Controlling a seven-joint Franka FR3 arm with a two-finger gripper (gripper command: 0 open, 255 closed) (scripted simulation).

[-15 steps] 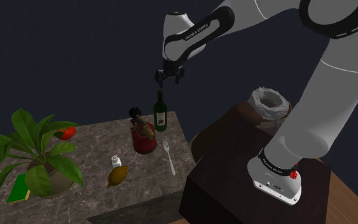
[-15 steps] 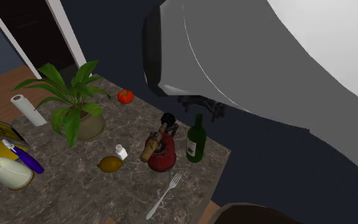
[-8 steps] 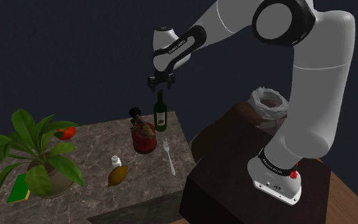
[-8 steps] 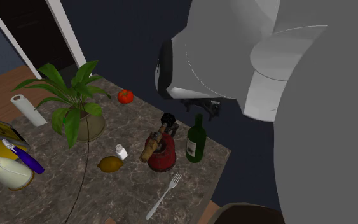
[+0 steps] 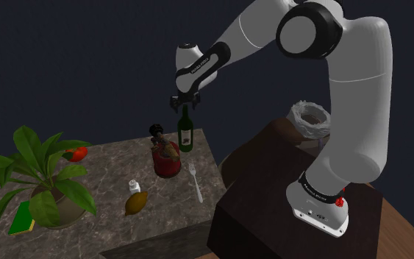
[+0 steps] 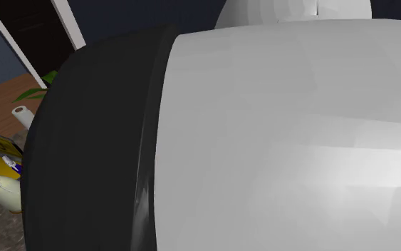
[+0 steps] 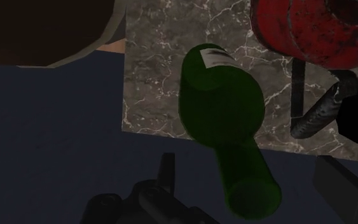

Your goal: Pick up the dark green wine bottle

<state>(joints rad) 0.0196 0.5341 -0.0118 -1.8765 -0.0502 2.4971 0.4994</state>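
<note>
**The fingers arrive at the bottle's neck.**

A second ago the black fingers (image 7: 166,175) hung up and off to the shoulder view's right. They have since slid across and dipped, and now stand spread wide on either side of the dark green wine bottle (image 5: 185,132), gripping nothing. The bottle hasn't budged: it stands upright at the far corner of the marbled counter (image 5: 109,184), just beside a red pot (image 5: 166,163). I'd say they need a little more descent before closing, as the corner's edge is close.
</note>
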